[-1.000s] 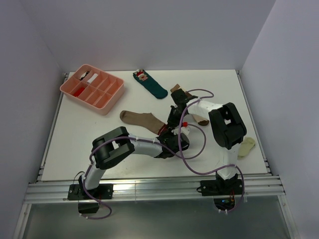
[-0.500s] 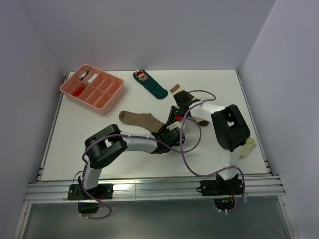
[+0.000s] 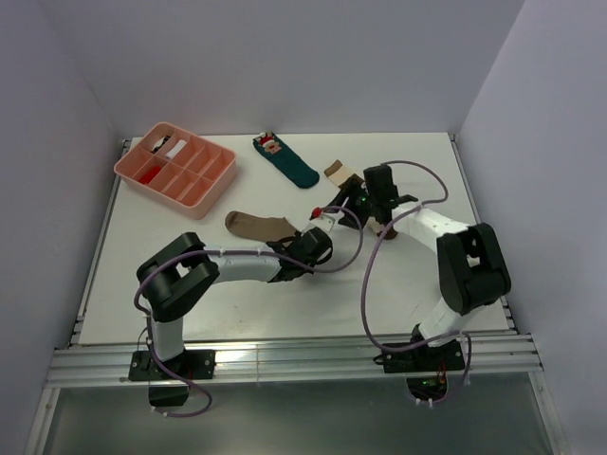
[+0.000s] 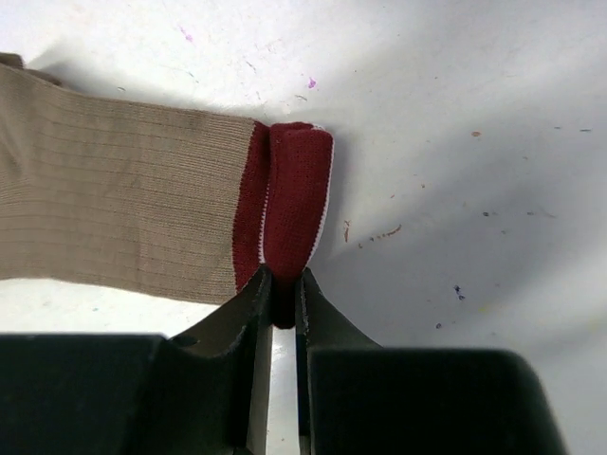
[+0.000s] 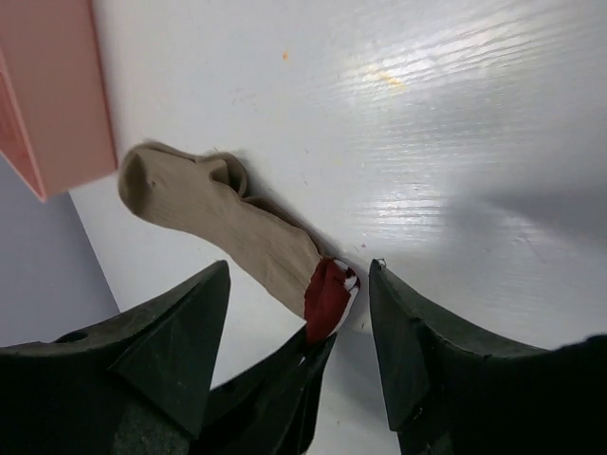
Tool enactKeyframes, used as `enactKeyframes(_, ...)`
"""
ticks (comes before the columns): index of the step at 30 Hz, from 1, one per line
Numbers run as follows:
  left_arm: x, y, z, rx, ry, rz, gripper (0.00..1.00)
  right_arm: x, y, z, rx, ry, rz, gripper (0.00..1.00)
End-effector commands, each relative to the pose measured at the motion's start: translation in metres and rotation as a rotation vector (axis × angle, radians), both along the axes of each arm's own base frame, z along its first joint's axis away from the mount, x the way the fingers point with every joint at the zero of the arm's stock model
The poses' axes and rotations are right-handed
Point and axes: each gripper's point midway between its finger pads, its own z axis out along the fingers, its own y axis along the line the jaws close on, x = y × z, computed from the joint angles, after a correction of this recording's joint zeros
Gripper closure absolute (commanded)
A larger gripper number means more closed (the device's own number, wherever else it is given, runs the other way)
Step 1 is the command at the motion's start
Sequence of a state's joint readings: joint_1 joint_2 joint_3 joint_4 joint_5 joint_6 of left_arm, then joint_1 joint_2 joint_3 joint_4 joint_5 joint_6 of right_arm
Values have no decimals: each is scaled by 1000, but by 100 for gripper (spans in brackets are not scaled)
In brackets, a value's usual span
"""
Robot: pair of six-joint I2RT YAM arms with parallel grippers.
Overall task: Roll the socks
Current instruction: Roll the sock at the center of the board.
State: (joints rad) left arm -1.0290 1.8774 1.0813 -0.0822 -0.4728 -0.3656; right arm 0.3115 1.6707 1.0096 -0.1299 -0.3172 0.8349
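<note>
Since a second ago the right gripper [image 5: 299,275] had let go and backed off from the fold, jaws spread wide and holding nothing. That left the left gripper [image 4: 282,292] alone, pinched narrow on the folded dark-red end [image 4: 296,190] of the plain tan-brown ribbed fabric sock [image 4: 123,218]. The rest of that sock lay flat, stretching left of its fingertips. The roll looked barely started. The cream fabric sock with dark brown and tan bands [image 3: 335,172] lay near the right gripper, partly hidden under that arm, apparently unrolled.
</note>
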Motion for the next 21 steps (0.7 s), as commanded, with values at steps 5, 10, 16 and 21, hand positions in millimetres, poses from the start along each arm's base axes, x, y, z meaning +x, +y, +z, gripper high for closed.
enactKeyframes(5,-14,-6,4,-293,256,5,100,-5,-43,20,51,-165,-204,36)
enactKeyframes(10,-9,3,5,-477,397,41,99,-22,-49,23,89,-225,-225,36)
enactKeyframes(16,-17,4,6,-696,590,81,99,-36,-27,6,96,-202,-141,38)
enactKeyframes(21,-22,10,-1,-812,713,128,99,-47,1,-8,118,-174,-82,39)
